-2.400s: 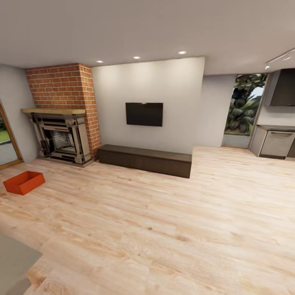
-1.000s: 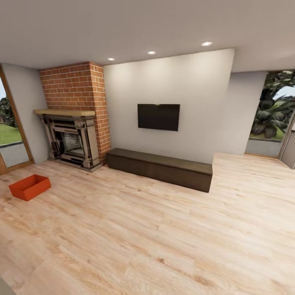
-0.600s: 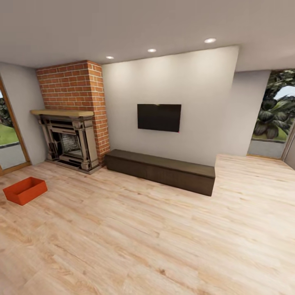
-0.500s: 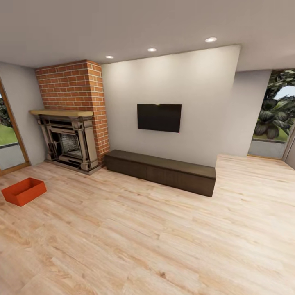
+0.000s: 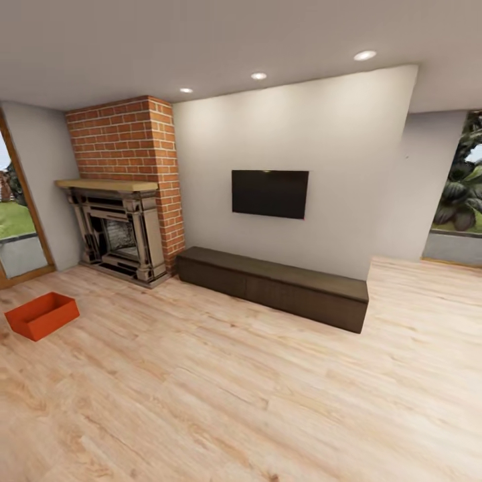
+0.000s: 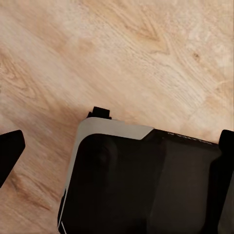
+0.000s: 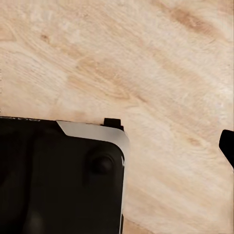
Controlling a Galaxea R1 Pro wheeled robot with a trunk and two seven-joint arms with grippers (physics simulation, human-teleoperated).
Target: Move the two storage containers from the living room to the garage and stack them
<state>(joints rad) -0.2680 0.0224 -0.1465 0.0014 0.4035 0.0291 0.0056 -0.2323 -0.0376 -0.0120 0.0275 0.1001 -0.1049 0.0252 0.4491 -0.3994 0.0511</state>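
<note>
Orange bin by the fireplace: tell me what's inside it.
The orange bin sits open-topped on the wood floor. The inner walls in sight are bare, with nothing rising above the rim. Its near wall covers the bottom, so something flat lying there cannot be ruled out.

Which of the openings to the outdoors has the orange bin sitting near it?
The wood-framed glass door at the left edge, beside the brick fireplace. The storage container sits on the wood floor just before it; the right-hand window is across the room.

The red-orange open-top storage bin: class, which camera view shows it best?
The head view: the red-orange open-top storage bin sits whole on the light wood plank floor, left of the brick fireplace. Both wrist views look down on planks and the robot's dark base.
</note>
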